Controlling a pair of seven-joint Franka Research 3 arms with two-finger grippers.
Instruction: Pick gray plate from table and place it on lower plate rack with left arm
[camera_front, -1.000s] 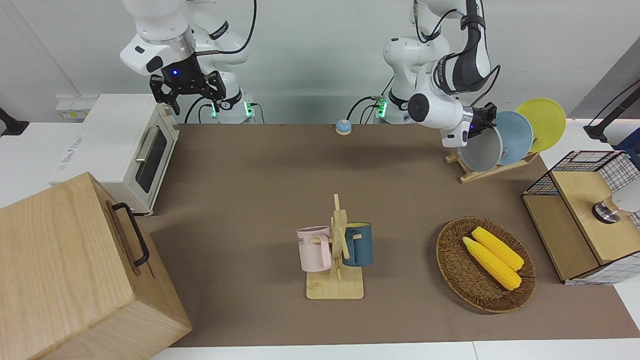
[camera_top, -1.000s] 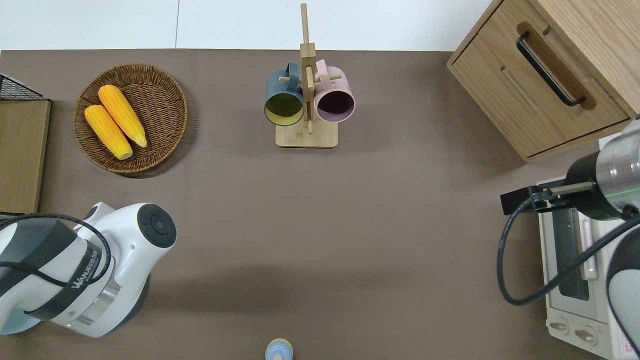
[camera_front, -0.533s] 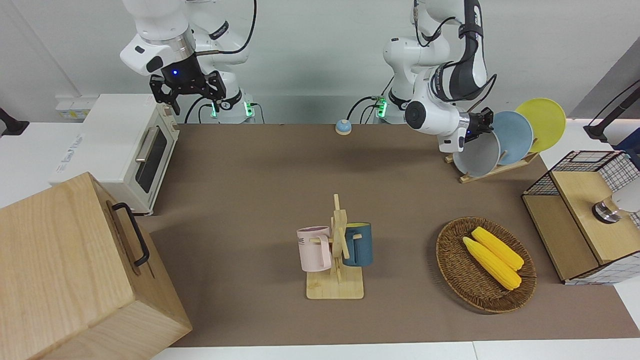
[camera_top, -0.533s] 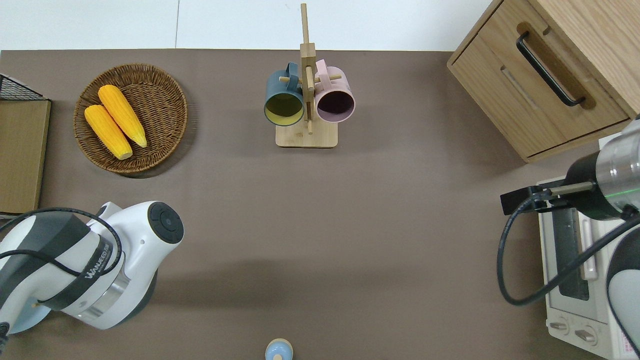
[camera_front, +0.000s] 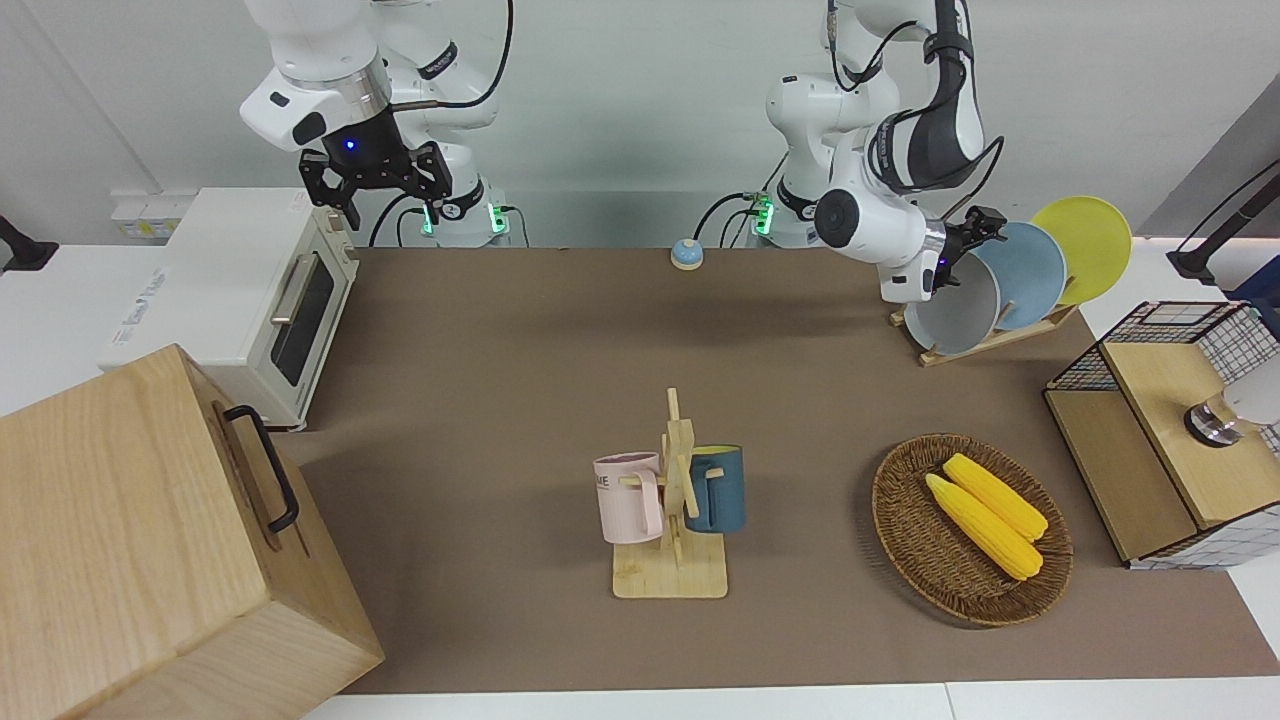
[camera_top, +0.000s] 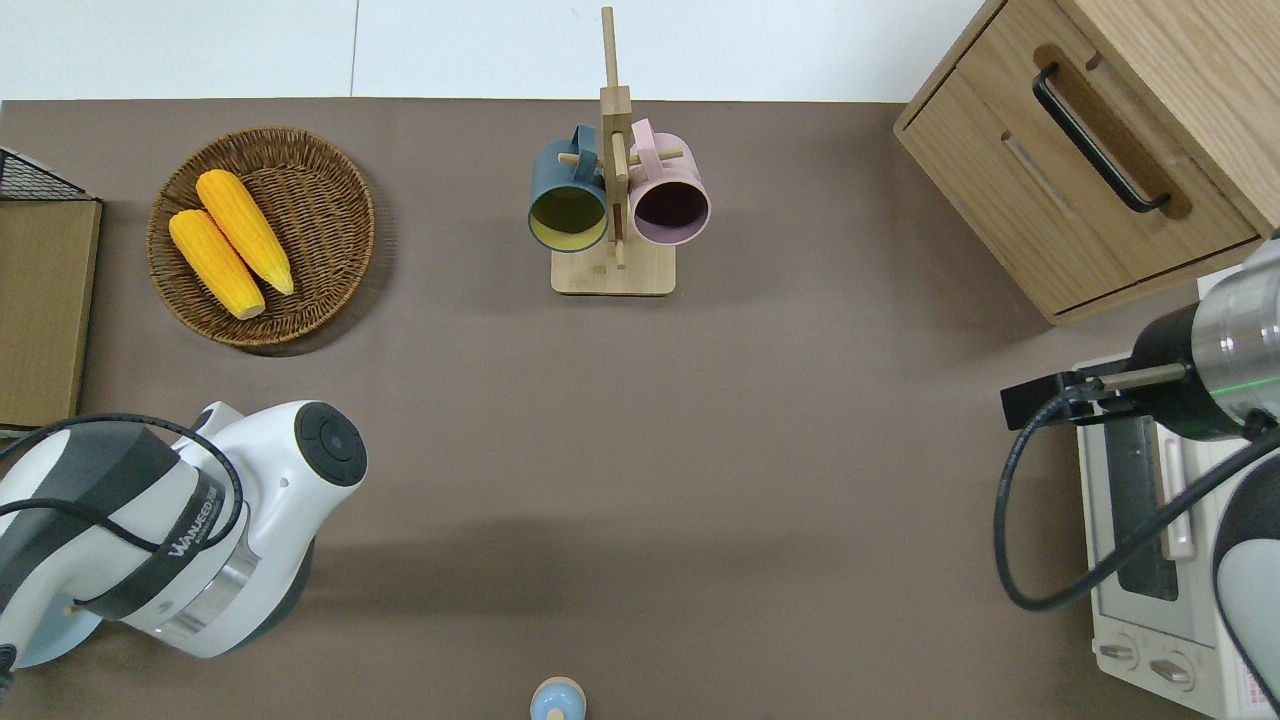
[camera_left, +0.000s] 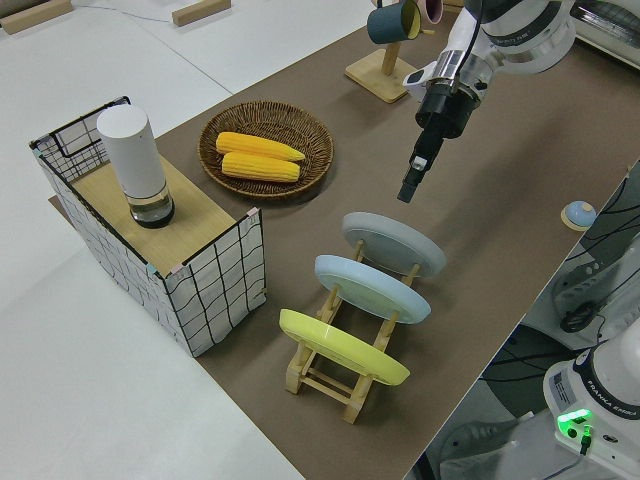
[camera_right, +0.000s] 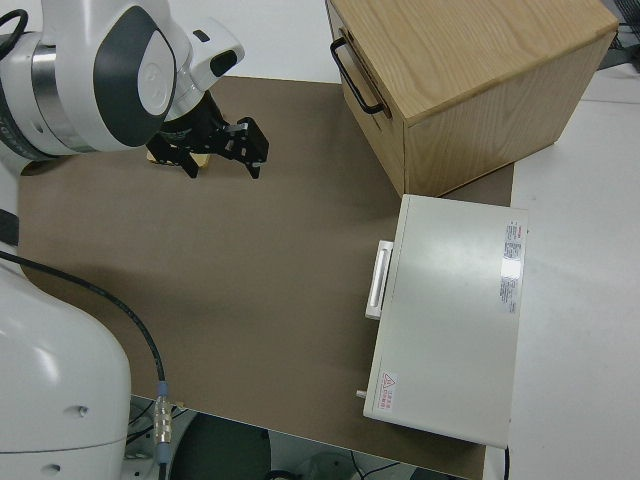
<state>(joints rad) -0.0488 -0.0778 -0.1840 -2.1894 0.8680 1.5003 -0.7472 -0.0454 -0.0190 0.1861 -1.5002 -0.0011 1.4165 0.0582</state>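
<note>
The gray plate (camera_front: 955, 305) stands tilted in the lower plate rack (camera_front: 985, 342), in the slot farthest from the left arm's end of the table. It also shows in the left side view (camera_left: 393, 245), on the light-wood rack (camera_left: 340, 378). My left gripper (camera_front: 968, 240) hangs just above the plate's top rim, apart from it, open and empty; its fingers (camera_left: 410, 182) point mostly sideways at the plate. In the overhead view the arm's white body (camera_top: 200, 530) hides the gripper and the rack. My right arm is parked, its gripper (camera_right: 218, 152) open.
A light-blue plate (camera_front: 1030, 270) and a yellow plate (camera_front: 1090, 245) fill the rack's other slots. A wicker basket (camera_front: 905, 540) of corn, a wire-and-wood box (camera_front: 1150, 450), a mug stand (camera_front: 672, 560), a toaster oven (camera_front: 250, 290), a wooden cabinet (camera_front: 130, 540) and a small blue bell (camera_front: 686, 254) stand around.
The gray plate has settled lower into its rack slot. My left gripper has let it go. The right arm has not moved.
</note>
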